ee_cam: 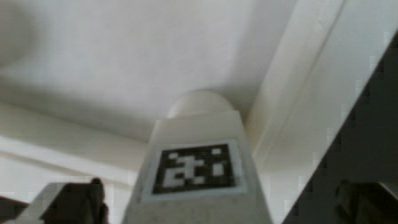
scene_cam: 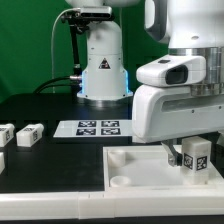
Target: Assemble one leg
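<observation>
My gripper [scene_cam: 188, 157] is open around the leg [scene_cam: 197, 154], a small white block with a black-and-white tag, standing in the far right corner of the large white tray panel [scene_cam: 135, 158]. In the wrist view the leg [ee_cam: 199, 140] stands between the dark fingers [ee_cam: 75, 203], its rounded end pointing at the tray's inside [ee_cam: 107, 70] next to the raised rim [ee_cam: 311, 80]. My gripper [ee_cam: 217, 208] does not yet grip the leg's sides. The leg touches the tray.
Two more white legs [scene_cam: 28, 133] [scene_cam: 5, 134] lie at the exterior view's left, and another white part [scene_cam: 1, 160] at the edge. The marker board [scene_cam: 95, 127] lies in front of the robot base [scene_cam: 103, 70]. A round socket [scene_cam: 121, 182] shows in the tray's near corner.
</observation>
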Controlling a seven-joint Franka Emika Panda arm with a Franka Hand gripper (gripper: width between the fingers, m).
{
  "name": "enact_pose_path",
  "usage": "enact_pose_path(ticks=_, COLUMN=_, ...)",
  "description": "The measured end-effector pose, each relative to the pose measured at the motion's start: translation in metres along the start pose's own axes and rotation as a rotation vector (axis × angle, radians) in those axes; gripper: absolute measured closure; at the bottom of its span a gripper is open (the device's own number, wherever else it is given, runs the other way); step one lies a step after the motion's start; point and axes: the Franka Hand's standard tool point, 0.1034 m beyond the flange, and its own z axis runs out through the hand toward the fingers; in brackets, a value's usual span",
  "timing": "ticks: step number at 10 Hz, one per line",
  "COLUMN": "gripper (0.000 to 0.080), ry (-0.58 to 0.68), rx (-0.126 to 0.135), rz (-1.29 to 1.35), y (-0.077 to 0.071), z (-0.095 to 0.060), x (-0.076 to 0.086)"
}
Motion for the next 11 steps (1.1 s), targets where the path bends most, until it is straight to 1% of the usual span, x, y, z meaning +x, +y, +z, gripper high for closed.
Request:
enact_pose_path(ticks=2, gripper=0.0443, ry=0.000, rx=0.000, rz=0.006, y=0.0001, z=0.0000, x=0.0000)
enact_pose_path(ticks=3, gripper=0.0443, ry=0.000, rx=-0.001, rz=0.007, y=0.0014, z=0.0000, x=-0.0003)
enact_pose_path(ticks=4, gripper=0.0515, ry=0.000, rx=-0.001, rz=0.031, y=0.0012, z=0.0000, x=-0.0002)
enact_pose_path(ticks=6, gripper=0.0515, ry=0.000, rx=-0.001, rz=0.061, y=0.0017, z=0.0000, x=-0.0003)
enact_pose_path(ticks=7, gripper=0.0515, ry=0.008, rx=0.010, rz=0.232, y=0.0019, z=0.0001, x=-0.0001)
enact_pose_path(ticks=8, gripper=0.0515, ry=0.015, rx=0.014, rz=0.398, y=0.0027, z=0.0003, x=-0.0005)
enact_pose_path(ticks=10, gripper=0.0515, ry=0.015, rx=0.018, rz=0.679, y=0.0035, z=0.0007, x=-0.0012)
enact_pose_path(ticks=11, gripper=0.0515, ry=0.016, rx=0.013, rz=0.772, y=0.0062, z=0.0009, x=-0.0024)
